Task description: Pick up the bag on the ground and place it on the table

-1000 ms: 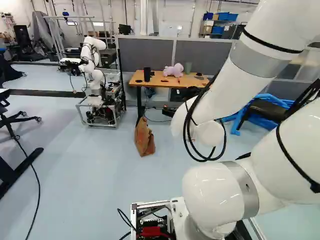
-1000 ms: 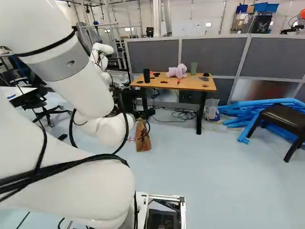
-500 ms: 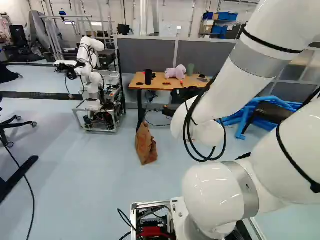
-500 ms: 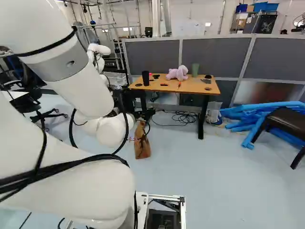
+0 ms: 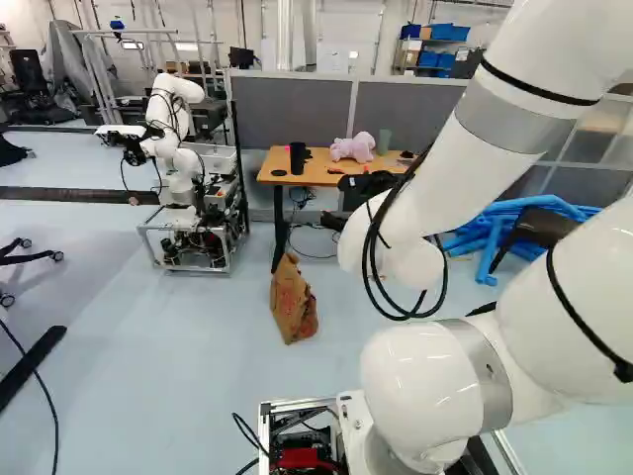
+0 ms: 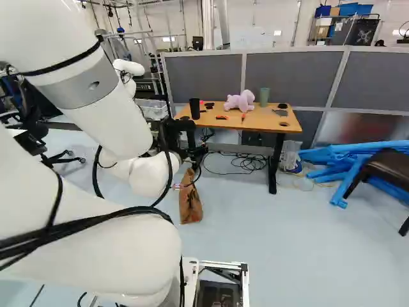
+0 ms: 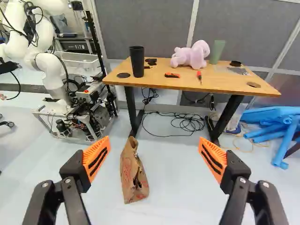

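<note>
Floor [image 5: 178, 346], pale; surface [image 7: 150, 83] beyond, upper centre of left base view. Bag [image 5: 294, 302]: on floor, just left of centre there, ungripped. Tool [image 7: 154, 143]: wide, empty. Step: approach, seemingly. Next: centring on bag, then lowering.

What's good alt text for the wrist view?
An open claw faces a brown bag on the floor. Beyond the bag, a table holds a pink plush toy, a black cup and a green cup; another robot stands beside the table.
</note>
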### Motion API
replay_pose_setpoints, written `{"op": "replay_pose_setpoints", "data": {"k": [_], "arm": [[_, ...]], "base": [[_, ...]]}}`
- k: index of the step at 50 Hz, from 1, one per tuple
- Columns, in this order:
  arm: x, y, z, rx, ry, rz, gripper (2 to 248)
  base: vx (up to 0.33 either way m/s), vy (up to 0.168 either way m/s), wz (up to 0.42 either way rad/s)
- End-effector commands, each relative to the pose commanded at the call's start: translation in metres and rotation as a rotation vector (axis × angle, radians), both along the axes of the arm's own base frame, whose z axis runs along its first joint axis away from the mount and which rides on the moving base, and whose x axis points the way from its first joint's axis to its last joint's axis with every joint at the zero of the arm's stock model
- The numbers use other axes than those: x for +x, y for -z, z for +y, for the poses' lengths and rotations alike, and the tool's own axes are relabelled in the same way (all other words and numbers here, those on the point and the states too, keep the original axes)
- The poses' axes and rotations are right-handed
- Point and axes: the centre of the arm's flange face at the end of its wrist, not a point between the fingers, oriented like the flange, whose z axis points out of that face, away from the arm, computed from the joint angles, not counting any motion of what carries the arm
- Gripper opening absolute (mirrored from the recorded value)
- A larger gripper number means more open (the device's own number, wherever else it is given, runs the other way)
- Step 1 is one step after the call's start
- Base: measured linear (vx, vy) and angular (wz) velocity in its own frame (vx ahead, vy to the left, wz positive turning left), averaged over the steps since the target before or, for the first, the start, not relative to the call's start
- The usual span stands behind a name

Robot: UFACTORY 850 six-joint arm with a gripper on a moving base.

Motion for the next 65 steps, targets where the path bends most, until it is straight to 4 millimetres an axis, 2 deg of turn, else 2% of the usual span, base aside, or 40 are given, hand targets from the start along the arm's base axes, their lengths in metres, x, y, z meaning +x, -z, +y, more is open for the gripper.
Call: {"op": "replay_pose_setpoints", "data": {"k": [31, 51, 65], "arm": [[0.000, 0.000, 0.000, 0.000, 0.000, 0.000, 247], [0.014, -0.002, 0.002, 0.000, -0.006, 0.006, 247], [0.040, -0.004, 0.005, 0.000, -0.016, 0.017, 247]], "base": [[0.154, 0.063, -0.018], [0.018, 0.009, -0.001], [0.000, 0.000, 0.000]]}}
